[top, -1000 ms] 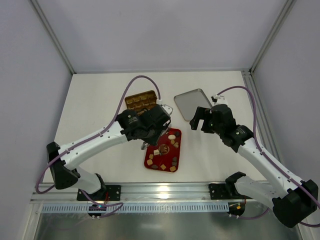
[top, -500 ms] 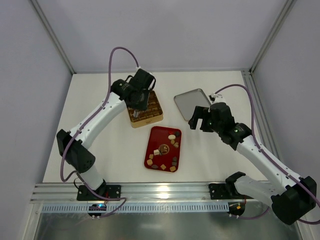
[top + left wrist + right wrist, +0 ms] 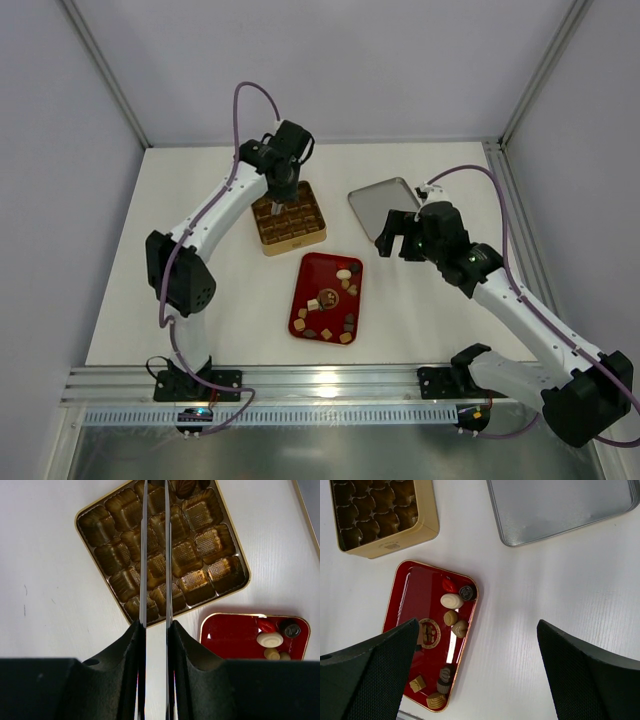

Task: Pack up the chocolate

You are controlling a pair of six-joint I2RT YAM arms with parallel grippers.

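Chocolates [image 3: 344, 272] sit in tray [image 3: 312, 283], frame centre; left gripper [image 3: 279, 198] over box [image 3: 296, 240], upper left, hold unclear; right gripper [image 3: 476, 630] spread wide, empty.

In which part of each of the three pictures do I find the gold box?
Top view: the gold box is left of centre, above and left of the red tray.
Left wrist view: the gold box fills the upper middle.
Right wrist view: it is cut off in the top left corner.
Shared landmark: the red tray.
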